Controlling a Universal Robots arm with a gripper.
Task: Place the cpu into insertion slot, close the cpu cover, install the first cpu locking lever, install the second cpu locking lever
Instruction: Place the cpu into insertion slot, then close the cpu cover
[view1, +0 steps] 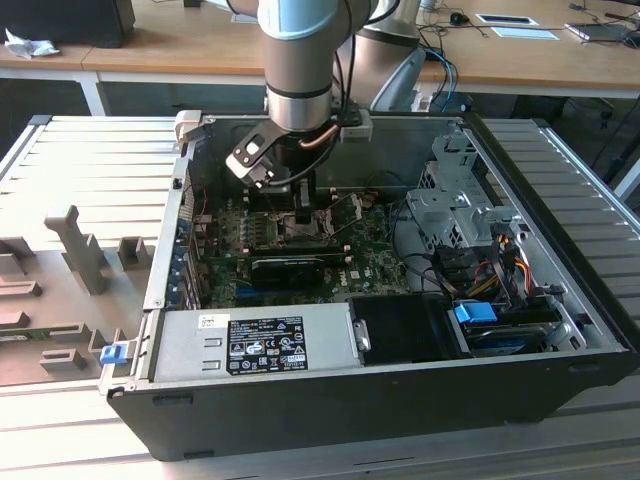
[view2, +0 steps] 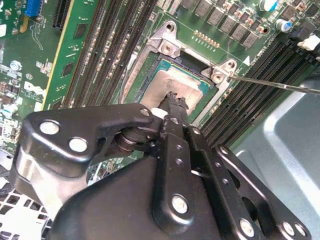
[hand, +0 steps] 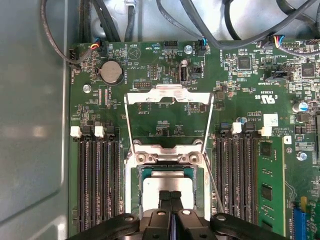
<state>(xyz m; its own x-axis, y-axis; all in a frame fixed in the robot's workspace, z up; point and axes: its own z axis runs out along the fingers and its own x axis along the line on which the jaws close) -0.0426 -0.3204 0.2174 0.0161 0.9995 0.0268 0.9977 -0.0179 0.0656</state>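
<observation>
Reaching into the open computer case (view1: 300, 425), the arm holds its end effector (hand: 170, 196) right over the insertion slot (hand: 131, 180), fingers pressed together and pinching nothing. The cpu cover (hand: 150, 95) stands flipped open beyond the slot, so closing it is left to do. The cpu (hand: 167, 182) already lies inside the slot. One thin locking lever (hand: 214, 182) hangs loose beside the slot. The slot's near half is hidden behind the end effector, so I can't tell whether the chip is fully seated or the fingertips touch it.

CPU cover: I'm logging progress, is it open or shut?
Open: the cpu cover stands swung back off the insertion slot, leaving the cpu uncovered.
</observation>
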